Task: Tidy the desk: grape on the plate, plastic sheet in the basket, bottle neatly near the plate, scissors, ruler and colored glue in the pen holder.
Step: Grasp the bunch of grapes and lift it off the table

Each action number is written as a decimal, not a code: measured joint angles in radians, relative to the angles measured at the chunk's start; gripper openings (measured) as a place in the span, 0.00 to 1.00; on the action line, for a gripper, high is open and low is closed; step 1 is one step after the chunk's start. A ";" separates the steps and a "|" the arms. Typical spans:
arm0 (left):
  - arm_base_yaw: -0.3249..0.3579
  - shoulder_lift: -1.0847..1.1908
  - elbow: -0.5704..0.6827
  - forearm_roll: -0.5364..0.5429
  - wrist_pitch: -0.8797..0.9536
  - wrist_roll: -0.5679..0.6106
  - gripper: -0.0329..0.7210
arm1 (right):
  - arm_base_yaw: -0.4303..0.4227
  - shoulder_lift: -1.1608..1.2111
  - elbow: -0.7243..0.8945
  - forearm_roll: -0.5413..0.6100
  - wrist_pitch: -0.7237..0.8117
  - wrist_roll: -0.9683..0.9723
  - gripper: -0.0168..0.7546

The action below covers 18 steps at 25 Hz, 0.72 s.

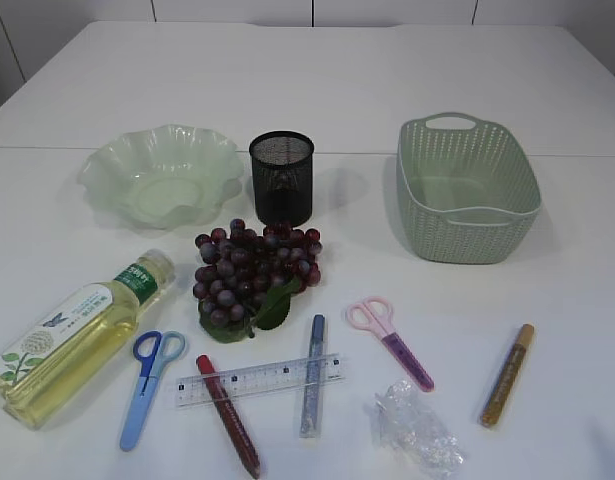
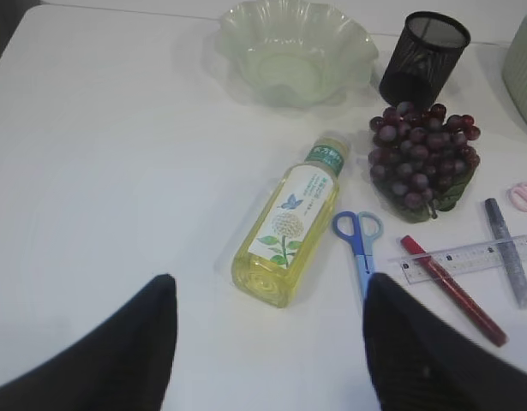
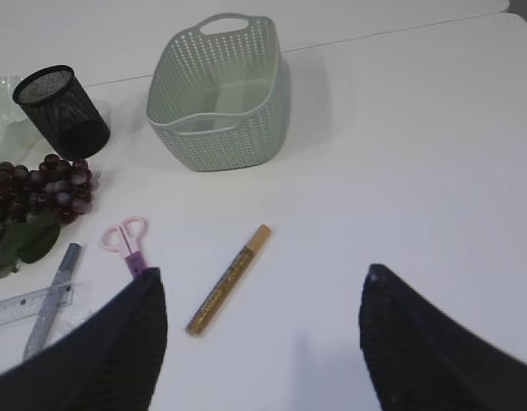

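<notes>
Nearest the exterior camera, on the white counter, lies a crumpled plastic sheet, with a gold glue pen to its right. Left of the sheet, a silver glue pen lies across the right end of a clear ruler, and a red glue pen crosses the ruler's left part. Blue scissors lie just left of the ruler; pink scissors lie between the silver pen and the gold one. At the far left a bottle of yellow liquid lies on its side, cap pointing toward the middle.

Behind these, a bunch of dark grape with a green leaf rests on the counter, not on the plate. Farther back stand the black mesh pen holder, upright, the pale green wavy plate to its left, and the green woven basket to the right.

The left pincer hangs over the counter near the bottle's base, its jaws apart and holding nothing. The right pincer hovers near the gold pen, jaws likewise apart.
</notes>
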 joint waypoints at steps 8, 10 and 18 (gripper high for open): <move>0.000 0.363 -0.006 -0.059 -0.195 0.000 0.70 | 0.000 0.349 -0.016 0.016 -0.148 0.006 0.73; 0.000 0.470 -0.019 -0.071 -0.226 0.000 0.70 | 0.000 0.429 -0.044 0.016 -0.148 0.006 0.73; -0.044 0.905 -0.269 -0.138 -0.246 0.094 0.70 | 0.010 0.704 -0.218 -0.009 -0.124 -0.050 0.73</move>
